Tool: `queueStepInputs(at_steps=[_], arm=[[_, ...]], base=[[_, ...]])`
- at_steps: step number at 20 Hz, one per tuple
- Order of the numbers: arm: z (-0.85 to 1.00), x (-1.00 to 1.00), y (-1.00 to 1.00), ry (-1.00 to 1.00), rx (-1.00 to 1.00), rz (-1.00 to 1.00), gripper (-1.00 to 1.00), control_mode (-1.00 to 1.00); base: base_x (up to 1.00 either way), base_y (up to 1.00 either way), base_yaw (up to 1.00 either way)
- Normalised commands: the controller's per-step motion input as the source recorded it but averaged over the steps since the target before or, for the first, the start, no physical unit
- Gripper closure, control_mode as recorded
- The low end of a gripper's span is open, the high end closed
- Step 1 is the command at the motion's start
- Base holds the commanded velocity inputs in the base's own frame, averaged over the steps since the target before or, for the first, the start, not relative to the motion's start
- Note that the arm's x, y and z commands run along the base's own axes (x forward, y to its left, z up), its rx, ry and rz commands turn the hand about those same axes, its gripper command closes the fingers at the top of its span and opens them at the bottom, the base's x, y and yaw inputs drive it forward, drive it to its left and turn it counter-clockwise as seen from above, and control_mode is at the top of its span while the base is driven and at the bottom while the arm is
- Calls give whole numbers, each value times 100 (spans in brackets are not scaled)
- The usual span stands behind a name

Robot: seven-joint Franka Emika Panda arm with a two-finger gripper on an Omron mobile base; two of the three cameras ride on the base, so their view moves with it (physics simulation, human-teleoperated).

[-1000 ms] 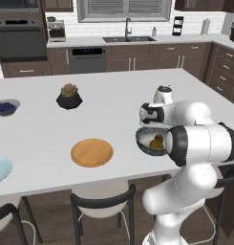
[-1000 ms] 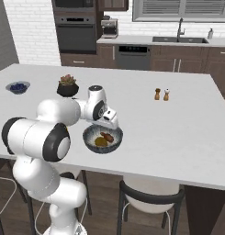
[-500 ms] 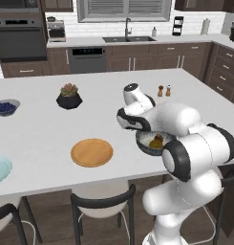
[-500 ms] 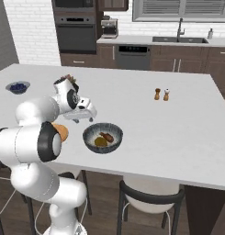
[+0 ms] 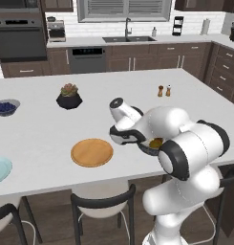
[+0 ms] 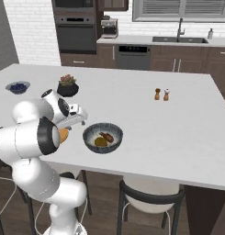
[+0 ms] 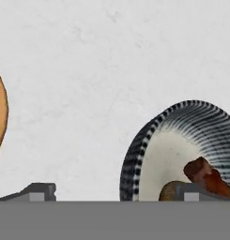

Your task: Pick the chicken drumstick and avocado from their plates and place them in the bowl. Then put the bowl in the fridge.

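Note:
The dark speckled bowl (image 6: pixel 103 137) stands near the counter's front edge. In it lie the reddish-brown chicken drumstick (image 6: pixel 106 136) and the avocado (image 6: pixel 100 142). My gripper (image 6: pixel 80 121) hovers low just left of the bowl, open, with nothing held. In the hand view the gripper (image 7: pixel 115 193) has its fingertips (image 7: pixel 39 191) wide apart, with the bowl (image 7: pixel 149 145), drumstick (image 7: pixel 206 176) and avocado (image 7: pixel 169 190) at the right. Left of my hand lies the tan-orange plate (image 5: pixel 91 152), bare. The pale blue plate (image 5: pixel 0 169) is at the far left edge. The fridge is out of view.
A black plant pot (image 5: pixel 69 97) and a small blueberry bowl (image 5: pixel 5 107) stand at the back left of the island. Salt and pepper shakers (image 5: pixel 164 90) are at the back right. Stools (image 5: pixel 103 205) line the counter's front edge. My own arm hides much of the bowl (image 5: pixel 148 146).
My hand has swung from above the bowl out to the left, then come down low beside the bowl's left rim. The jaws stay open. Bowl and food have not moved.

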Motion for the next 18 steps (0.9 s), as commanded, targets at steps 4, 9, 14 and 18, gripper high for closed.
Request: queueStepInputs(at_steps=[4, 9, 14, 18], arm=[[-50, 5, -42, 1, 2, 6, -100, -100], [-7, -2, -39, -1, 1, -1, -100, -100], [-13, 11, 0, 0, 1, 0, -100, -100], [-13, 32, 7, 0, 0, 1, -100, -100]], base=[[0, 0, 0], [0, 0, 0], [0, 0, 0], [0, 0, 0]])
